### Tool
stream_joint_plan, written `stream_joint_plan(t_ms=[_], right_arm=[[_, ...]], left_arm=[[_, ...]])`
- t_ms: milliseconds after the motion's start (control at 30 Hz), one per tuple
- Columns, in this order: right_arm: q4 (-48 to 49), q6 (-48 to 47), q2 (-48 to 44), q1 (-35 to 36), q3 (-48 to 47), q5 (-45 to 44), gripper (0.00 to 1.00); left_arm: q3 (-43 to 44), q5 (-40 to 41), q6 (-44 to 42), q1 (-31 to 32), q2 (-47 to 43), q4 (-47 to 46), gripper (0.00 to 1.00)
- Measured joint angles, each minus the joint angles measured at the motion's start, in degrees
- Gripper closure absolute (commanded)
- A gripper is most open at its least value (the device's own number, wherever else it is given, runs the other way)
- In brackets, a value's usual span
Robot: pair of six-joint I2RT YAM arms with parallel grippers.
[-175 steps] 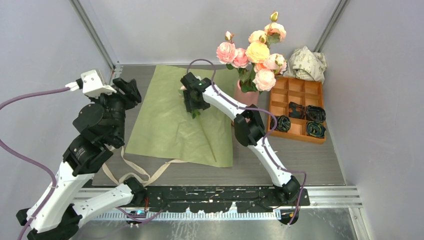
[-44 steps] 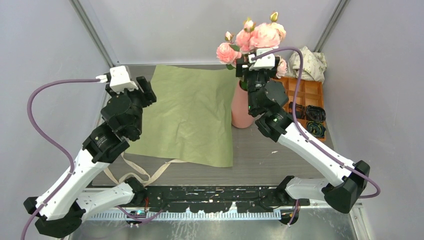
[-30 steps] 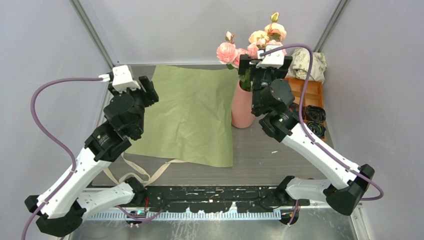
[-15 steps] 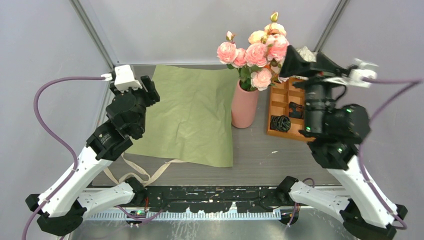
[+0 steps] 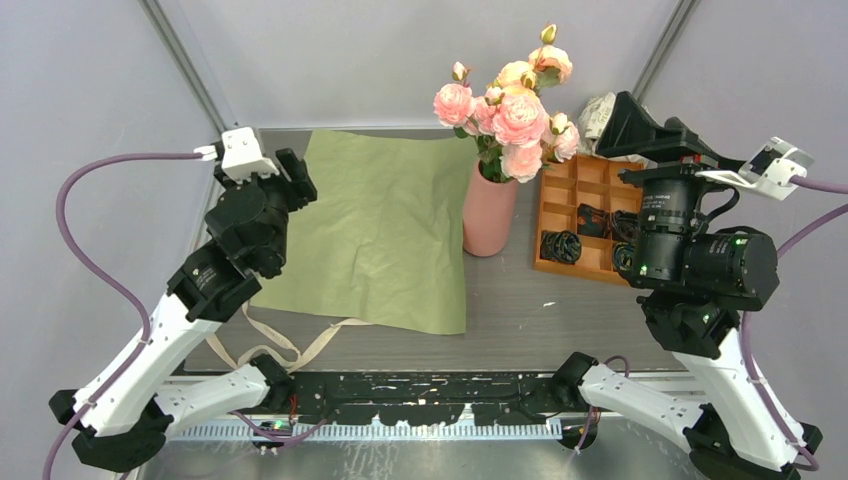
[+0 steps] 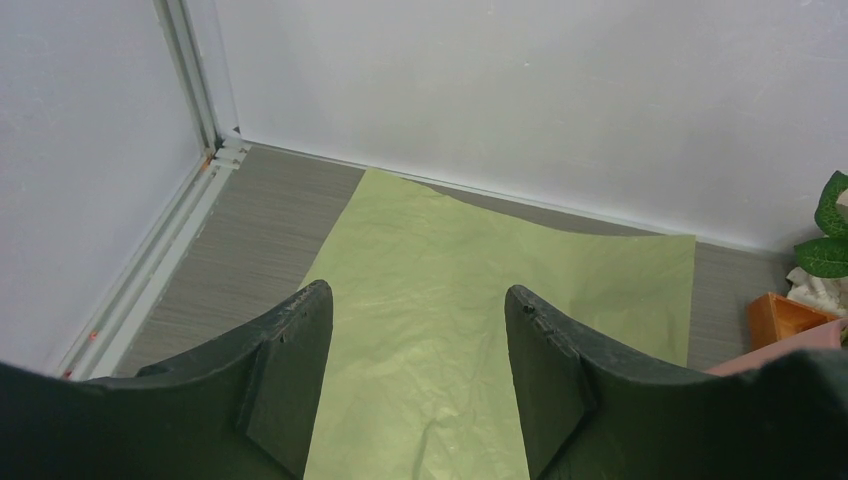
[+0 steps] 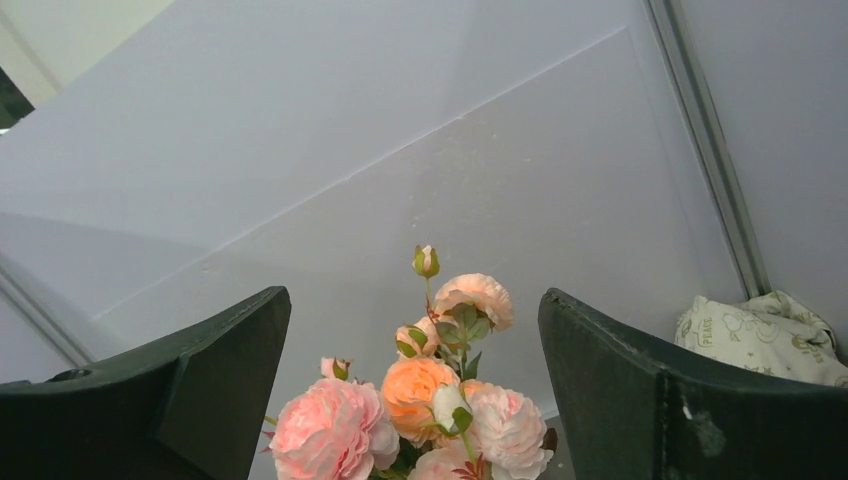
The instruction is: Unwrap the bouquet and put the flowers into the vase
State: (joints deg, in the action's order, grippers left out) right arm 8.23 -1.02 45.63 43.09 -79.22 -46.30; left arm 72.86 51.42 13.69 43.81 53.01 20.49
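While the pink and peach roses on leafy green stems (image 5: 510,105) stand in the tall salmon-pink cylinder vase (image 5: 488,215) at upper centre of the overhead view, the flat olive-green wrapping paper (image 5: 380,235) lies just left of it. The left gripper (image 6: 418,300) hangs released above that sheet, and the right gripper (image 7: 414,296) gapes empty at the right.

The bouquet paper (image 5: 375,235) lies opened out flat, olive-green side up and lightly creased, spread below and ahead of the left gripper's (image 6: 418,300) parted jaws, touching neither. The flowers (image 5: 512,105), pink and peach roses with small buds, stand upright in the vase (image 5: 488,215), a plain salmon-pink cylinder; their heads show low between the right gripper's (image 7: 415,310) wide-set jaws, apart from both
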Motion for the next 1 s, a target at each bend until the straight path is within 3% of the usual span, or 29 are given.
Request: stream_joint_plan(t_ms=[633, 1000], right_arm=[[3.28, 2.51, -6.47, -0.04, 3.76, -7.52, 0.01], [0.94, 1.53, -3.89, -0.04, 0.17, -11.34, 0.01]], left_arm=[[0.0, 1.05, 2.45, 0.0, -4.68, 0.83, 0.36], [-0.02, 1.05, 2.67, 0.0, -4.68, 1.01, 0.35]])
